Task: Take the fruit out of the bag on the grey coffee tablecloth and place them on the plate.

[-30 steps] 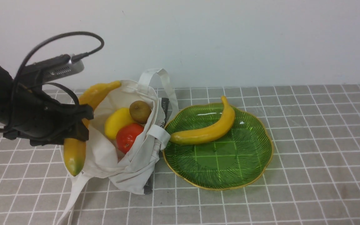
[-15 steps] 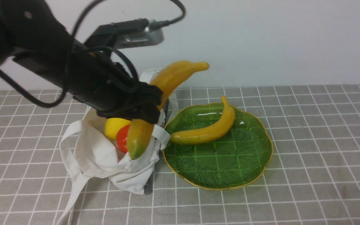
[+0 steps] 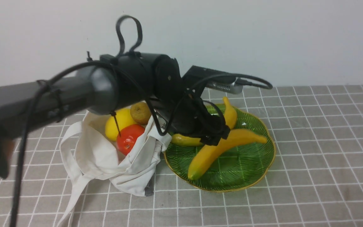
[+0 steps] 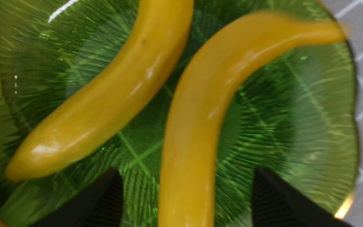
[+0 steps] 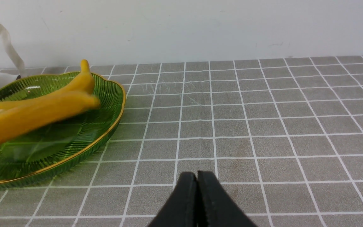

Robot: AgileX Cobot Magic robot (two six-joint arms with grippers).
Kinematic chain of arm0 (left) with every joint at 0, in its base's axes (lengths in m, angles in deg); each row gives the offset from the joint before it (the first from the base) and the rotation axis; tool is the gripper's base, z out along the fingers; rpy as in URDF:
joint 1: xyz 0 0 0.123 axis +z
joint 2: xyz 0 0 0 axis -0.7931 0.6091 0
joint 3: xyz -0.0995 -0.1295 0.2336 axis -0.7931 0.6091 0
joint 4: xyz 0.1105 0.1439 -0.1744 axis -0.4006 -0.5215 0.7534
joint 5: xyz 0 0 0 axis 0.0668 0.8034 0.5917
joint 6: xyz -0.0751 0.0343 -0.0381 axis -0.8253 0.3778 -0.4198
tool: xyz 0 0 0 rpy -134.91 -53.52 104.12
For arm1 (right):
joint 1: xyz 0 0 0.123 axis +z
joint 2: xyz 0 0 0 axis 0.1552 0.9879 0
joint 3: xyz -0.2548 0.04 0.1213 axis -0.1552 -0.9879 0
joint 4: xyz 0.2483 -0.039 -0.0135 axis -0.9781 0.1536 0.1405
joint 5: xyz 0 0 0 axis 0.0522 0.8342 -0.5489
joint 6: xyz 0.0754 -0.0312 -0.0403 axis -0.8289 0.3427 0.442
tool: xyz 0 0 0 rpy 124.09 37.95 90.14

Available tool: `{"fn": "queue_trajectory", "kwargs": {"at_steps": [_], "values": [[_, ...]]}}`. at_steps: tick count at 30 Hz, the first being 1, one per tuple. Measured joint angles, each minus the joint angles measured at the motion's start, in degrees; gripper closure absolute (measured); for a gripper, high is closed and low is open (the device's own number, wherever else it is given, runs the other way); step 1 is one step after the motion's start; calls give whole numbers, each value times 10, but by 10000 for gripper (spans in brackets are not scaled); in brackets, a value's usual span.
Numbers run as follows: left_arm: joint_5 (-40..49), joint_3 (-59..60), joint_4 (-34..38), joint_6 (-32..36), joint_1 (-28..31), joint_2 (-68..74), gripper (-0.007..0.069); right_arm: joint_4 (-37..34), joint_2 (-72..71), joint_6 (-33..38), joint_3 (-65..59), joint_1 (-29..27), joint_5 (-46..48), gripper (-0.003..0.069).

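Over the ribbed green glass plate [image 3: 254, 176]: left gripper [image 4: 186, 189], jaws wide; two long yellow bananas, one [image 3: 213, 154] at release. Remaining, in the off-white canvas bag [image 3: 98, 157]: yellow lemon [image 3: 112, 126], red-orange fruit [image 3: 131, 137], brown kiwi-like fruit [image 3: 140, 113]. Right gripper [image 5: 197, 175]: closed, bare.

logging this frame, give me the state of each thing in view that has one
left gripper: open, a banana between its jaws
right gripper: shut
bag: mouth open, fruit inside
plate: upright, partly filled
tablecloth: spread out under the plate
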Motion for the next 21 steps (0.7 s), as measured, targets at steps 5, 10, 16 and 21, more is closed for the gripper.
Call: {"fn": "queue_trajectory", "kwargs": {"at_steps": [5, 10, 16, 21], "values": [[-6, -2, 0, 9, 0, 19, 31, 0, 0, 0, 0, 0, 0, 673], [25, -2, -17, 13, 0, -27, 175, 0, 0, 0, 0, 0, 0, 673], [145, -4, -85, 15, 0, -151, 535, 0, 0, 0, 0, 0, 0, 673], [246, -4, -136, 12, 0, -269, 624, 0, 0, 0, 0, 0, 0, 673]]}}
